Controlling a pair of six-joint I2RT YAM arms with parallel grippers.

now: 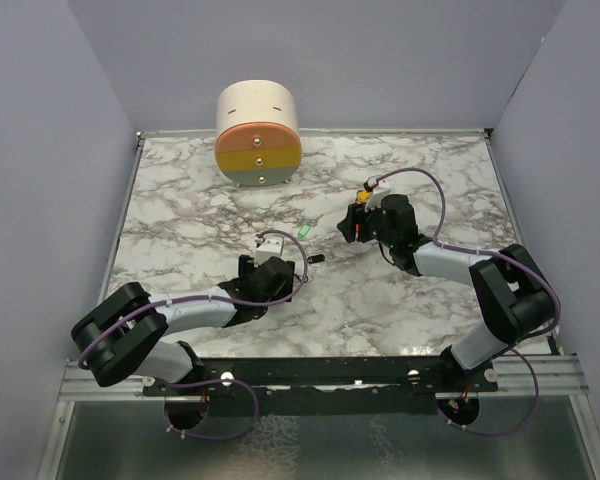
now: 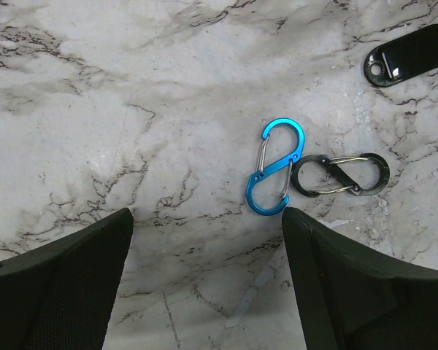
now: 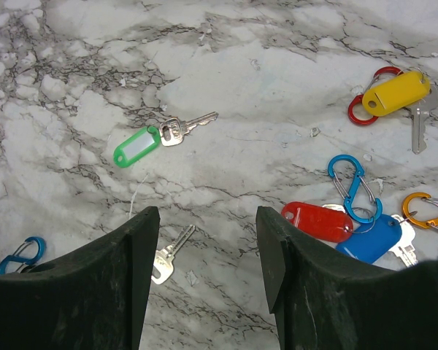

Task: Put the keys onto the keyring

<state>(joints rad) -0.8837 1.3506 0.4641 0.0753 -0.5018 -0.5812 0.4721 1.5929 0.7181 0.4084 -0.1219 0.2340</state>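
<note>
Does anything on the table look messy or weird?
A little. One bare key lies alone with no coloured tag showing, unlike the green-tagged key. A red tag, blue tag and blue clip are jumbled in a heap.

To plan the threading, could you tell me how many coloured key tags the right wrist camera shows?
4: green tag upper left, yellow tag upper right, red tag and blue tag touching lower right. Fingers may hide more.

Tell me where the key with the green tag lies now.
In the right wrist view, the green-tagged key lies on the table, left of centre, apart from the red tag and blue tag at lower right.
</note>
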